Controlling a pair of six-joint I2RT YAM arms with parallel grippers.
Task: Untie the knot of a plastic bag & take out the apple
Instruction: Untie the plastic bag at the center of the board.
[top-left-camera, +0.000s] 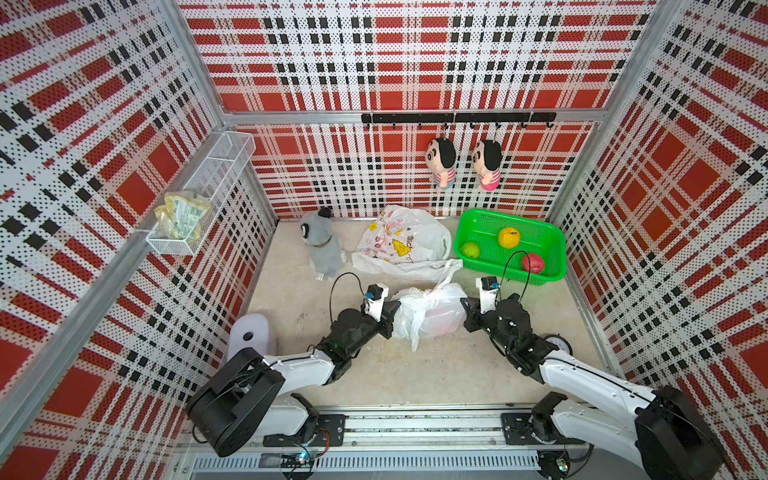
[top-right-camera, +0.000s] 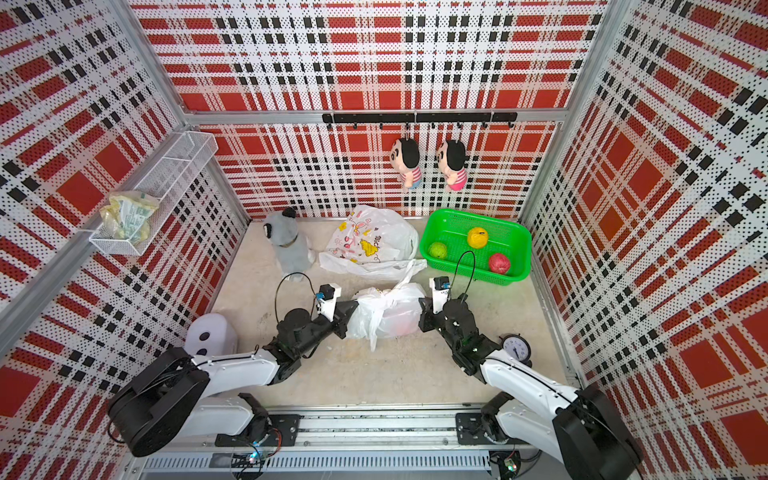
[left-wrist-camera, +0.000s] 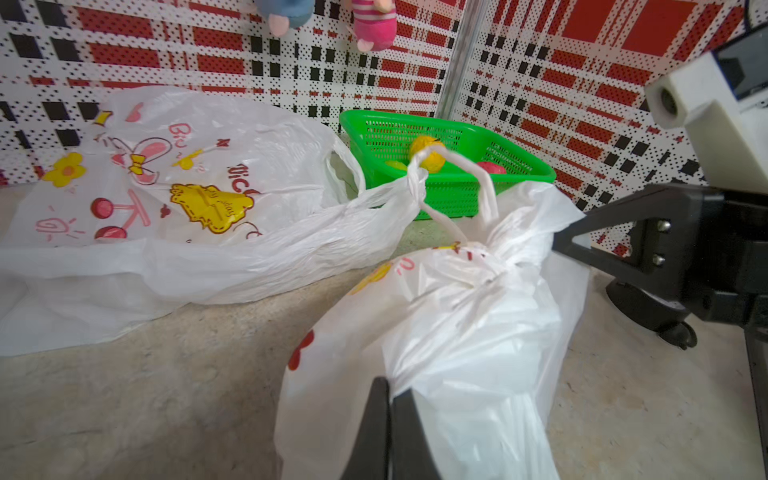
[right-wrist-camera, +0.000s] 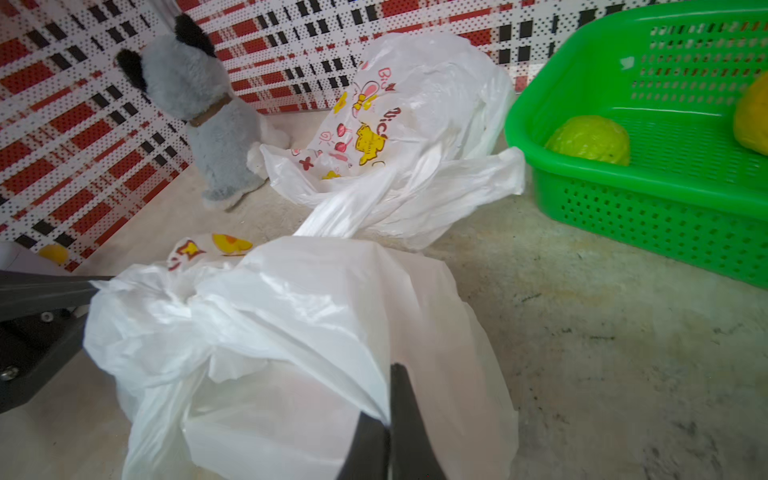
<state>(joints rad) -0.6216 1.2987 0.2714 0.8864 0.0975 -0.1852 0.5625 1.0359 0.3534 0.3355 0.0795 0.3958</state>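
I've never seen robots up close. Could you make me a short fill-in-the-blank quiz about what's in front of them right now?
1. The left pincer and the right pincer are both shut on the same knotted white ____.
2. The green basket holds ____ coloured balls.
3. ____ dolls hang from the black hook rail.
4. The plush animal is mostly ____.

Missing words: bag; three; two; grey.

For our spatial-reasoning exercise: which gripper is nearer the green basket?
Right. The right gripper pinches the tied bag near the basket; the left gripper pinches the bag's far side.
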